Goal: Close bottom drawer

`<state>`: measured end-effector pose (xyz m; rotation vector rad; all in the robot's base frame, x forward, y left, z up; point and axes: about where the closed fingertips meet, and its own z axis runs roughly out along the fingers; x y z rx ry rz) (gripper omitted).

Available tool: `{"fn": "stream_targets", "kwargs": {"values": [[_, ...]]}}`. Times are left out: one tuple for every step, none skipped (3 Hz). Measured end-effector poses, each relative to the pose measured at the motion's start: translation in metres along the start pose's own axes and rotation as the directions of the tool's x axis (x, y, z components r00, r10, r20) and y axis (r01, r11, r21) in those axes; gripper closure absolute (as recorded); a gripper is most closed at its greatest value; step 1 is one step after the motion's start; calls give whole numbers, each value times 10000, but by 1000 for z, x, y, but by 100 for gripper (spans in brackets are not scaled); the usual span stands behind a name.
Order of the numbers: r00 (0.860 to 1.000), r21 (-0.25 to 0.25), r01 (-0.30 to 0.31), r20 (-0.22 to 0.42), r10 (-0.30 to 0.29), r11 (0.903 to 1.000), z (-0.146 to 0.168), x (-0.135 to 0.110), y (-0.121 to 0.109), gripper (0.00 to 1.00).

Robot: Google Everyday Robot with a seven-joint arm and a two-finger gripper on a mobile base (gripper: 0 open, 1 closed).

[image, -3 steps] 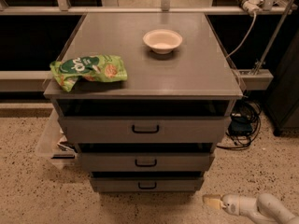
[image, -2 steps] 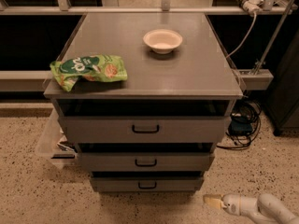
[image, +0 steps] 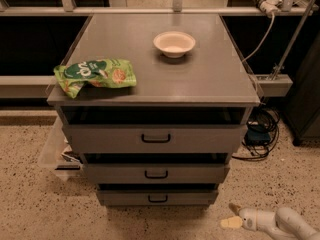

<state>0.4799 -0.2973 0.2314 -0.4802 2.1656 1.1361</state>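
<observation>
The bottom drawer (image: pixel 157 197) is the narrowest grey front at the foot of the cabinet, with a small black bar handle (image: pixel 157 199) at its centre. A dark gap shows above its front. The mid drawer (image: pixel 156 173) and the top drawer (image: pixel 155 139) sit above it, each with a dark gap over it. My gripper (image: pixel 233 217) is low at the bottom right, near the floor, to the right of the bottom drawer and apart from it. Its white arm (image: pixel 280 224) runs off the right edge.
On the cabinet top (image: pixel 210 79) lie a green snack bag (image: pixel 95 76) at the left and a white bowl (image: pixel 174 43) at the back. A clear bin (image: pixel 56 151) stands left of the cabinet. Cables (image: pixel 257 134) lie at its right. The floor (image: pixel 45 209) is speckled.
</observation>
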Motion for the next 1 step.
{"fn": "stream_targets", "kwargs": {"values": [[10000, 0, 0, 0, 0, 10000, 0, 0, 0, 0]]}}
